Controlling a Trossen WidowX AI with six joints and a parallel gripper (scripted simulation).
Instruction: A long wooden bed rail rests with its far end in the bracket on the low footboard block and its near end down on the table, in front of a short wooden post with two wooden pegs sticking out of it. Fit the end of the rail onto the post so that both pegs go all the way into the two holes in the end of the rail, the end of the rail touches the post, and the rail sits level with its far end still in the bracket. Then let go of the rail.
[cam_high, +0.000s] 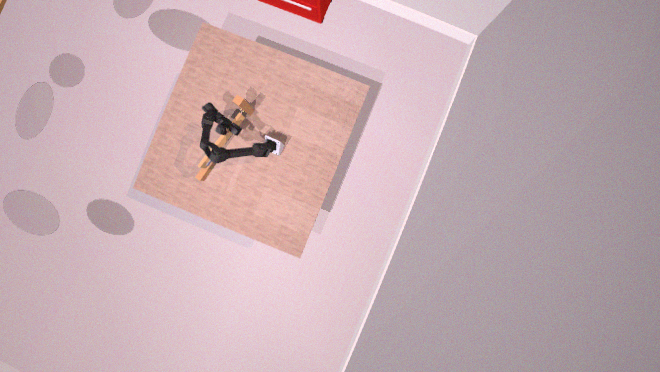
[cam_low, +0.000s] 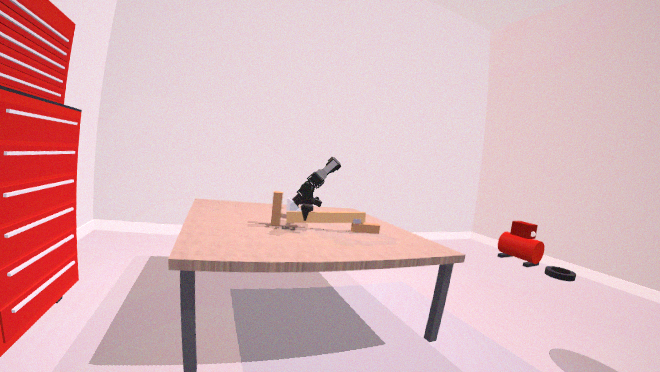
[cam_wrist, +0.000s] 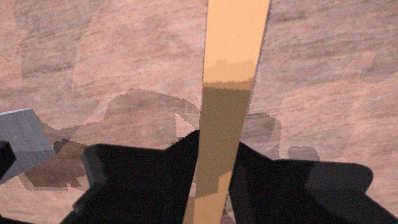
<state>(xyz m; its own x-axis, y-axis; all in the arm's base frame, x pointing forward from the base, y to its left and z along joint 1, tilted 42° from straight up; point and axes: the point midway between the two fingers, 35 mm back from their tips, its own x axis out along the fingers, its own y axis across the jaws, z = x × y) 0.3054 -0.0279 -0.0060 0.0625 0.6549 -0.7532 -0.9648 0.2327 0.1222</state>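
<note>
Exterior view is showing a wooden tabletop (cam_low: 310, 250) on dark legs, with a black robot arm reaching down near the tabletop's far edge. Its hand (cam_low: 305, 216) is gripping the long wooden rail (cam_low: 330, 217) from above, close to the rail's near end, which puts the grip right beside the joint that has to be made. That end is sitting just beside the short upright post (cam_low: 276, 208), with a small gap between them, so the pegs are not yet in the holes; the pegs themselves are too small to make out. The rail's far end is resting at the low footboard block (cam_low: 365, 228), toward the tabletop's right edge, and the rail is looking roughly level, apparently lifted off the tabletop.

Wrist view is looking along the rail (cam_wrist: 231, 75), which is running straight up the middle between two dark fingers, one pressing on each side. Gripping across the narrow sides is likely keeping the rail from twisting while it is being lined up with the pegs.

Top view is showing the arm bent over the rail (cam_high: 204, 173), which is lying diagonally on the left half of the tabletop, with the post (cam_high: 242, 104) at its upper end.
</note>
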